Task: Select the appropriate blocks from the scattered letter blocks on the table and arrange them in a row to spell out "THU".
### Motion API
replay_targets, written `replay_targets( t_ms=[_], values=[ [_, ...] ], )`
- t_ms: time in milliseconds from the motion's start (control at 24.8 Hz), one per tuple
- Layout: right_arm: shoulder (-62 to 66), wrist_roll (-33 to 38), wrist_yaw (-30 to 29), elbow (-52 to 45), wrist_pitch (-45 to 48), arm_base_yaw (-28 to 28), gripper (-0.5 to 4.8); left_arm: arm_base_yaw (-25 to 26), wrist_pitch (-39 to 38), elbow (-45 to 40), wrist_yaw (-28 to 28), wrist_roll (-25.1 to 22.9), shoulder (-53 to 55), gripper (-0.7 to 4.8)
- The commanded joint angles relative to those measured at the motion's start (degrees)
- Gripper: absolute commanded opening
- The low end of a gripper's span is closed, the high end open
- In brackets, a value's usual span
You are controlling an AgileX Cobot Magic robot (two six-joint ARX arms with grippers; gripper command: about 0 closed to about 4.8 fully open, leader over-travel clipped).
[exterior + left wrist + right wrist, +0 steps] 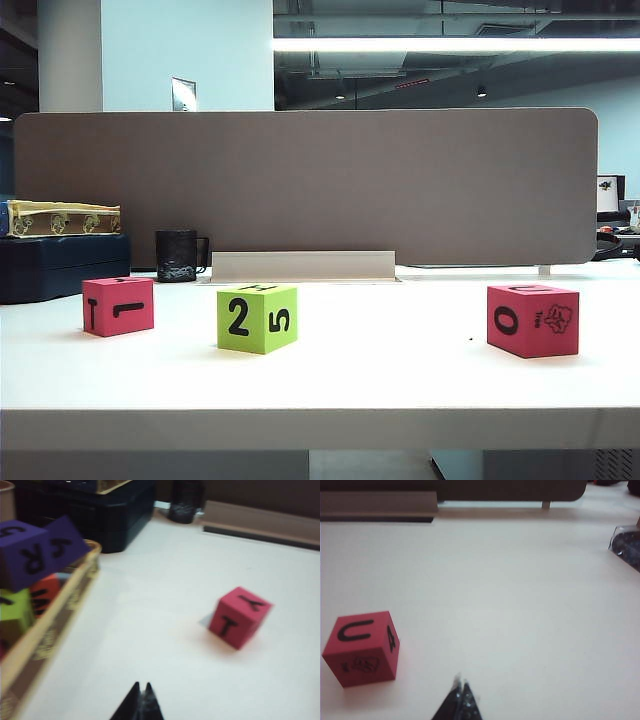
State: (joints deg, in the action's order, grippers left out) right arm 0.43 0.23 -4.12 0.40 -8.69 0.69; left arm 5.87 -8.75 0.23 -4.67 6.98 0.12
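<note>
Foam letter blocks sit well apart on the counter [400, 385]: T block [118, 306] left, green block [257, 318] centre, U block [532, 320] right, none yet rowed. Left gripper [141, 686] and right gripper [460, 684] hover closed, empty, near their blocks.

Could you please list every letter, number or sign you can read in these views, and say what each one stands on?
"T": left pinkish-red block, lying sideways outside; also "Y" on its top.
"2", "5": lime green block; top character unclear.
"U", "4": right pinkish-red block; "0" and an animal drawing.
"R": purple block in a basket; the others there are blurred.
The left gripper and right gripper, both shut, carry none.
</note>
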Motion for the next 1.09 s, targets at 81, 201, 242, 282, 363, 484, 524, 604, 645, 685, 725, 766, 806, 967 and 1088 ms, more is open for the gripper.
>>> replay_targets(
  t_ms=[81,201,242,282,363,484,524,604,645,685,725,766,806,967,1088],
  values=[
    [-0.5,10.9,-3.5,-0.2,4.7,-0.3,-0.05,0.1,5.2,0.3,-9.1,7.7,0.0,-0.05],
    [-0.5,18.8,-7.7,-0.2,7.1,-0.3,-0.05,0.1,5.7,0.3,-11.5,9.6,0.0,-0.05],
    [-0.5,21.7,-8.5,-0.2,7.6,-0.3,-0.05,0.1,5.7,0.3,-12.2,9.6,0.0,-0.05],
    [-0.5,24.1,-9.2,-0.2,7.7,-0.3,-0.05,0.1,5.7,0.3,-13.0,9.6,0.0,-0.05],
    [-0.5,27.4,-11.9,-0.2,7.7,-0.3,-0.05,0.1,5.6,0.3,-13.6,9.6,0.0,-0.05],
    [-0.5,27.3,-14.0,-0.2,7.7,-0.3,-0.05,0.1,5.6,0.3,-13.6,9.6,0.0,-0.05],
    [-0.5,27.0,-13.7,-0.2,7.7,-0.3,-0.04,0.1,5.3,0.3,-13.6,9.6,0.0,-0.05],
    [-0.5,26.7,-13.6,-0.2,7.5,-0.3,0.0,0.1,3.5,0.3,-13.6,9.9,0.0,-0.05],
    [-0.5,26.5,-13.6,-0.2,7.5,-0.3,0.0,0.1,2.7,0.3,-13.6,10.5,0.0,-0.05],
    [-0.5,26.3,-13.6,-0.2,7.4,-0.3,-0.01,0.1,1.8,0.3,-13.6,11.1,0.0,-0.05],
    [-0.5,26.3,-13.6,-0.2,7.2,-0.3,-0.02,0.1,0.5,0.3,-13.6,11.8,0.0,-0.05],
    [-0.5,26.3,-14.0,-0.2,7.2,-0.3,-0.03,0.1,-0.6,0.3,-13.9,12.2,0.0,-0.05],
    [-0.5,26.3,-14.8,-0.1,7.2,-0.3,-0.04,0.1,-1.0,0.7,-15.3,12.1,0.0,-0.05],
    [-0.5,25.8,-15.5,1.4,3.5,-0.3,-0.05,0.1,-3.5,2.3,-15.8,12.1,0.0,-0.05],
    [-0.3,21.9,-15.1,5.9,-2.2,-0.3,-0.05,0.1,-4.6,3.2,-16.2,12.1,0.0,-0.05]
  ],
)
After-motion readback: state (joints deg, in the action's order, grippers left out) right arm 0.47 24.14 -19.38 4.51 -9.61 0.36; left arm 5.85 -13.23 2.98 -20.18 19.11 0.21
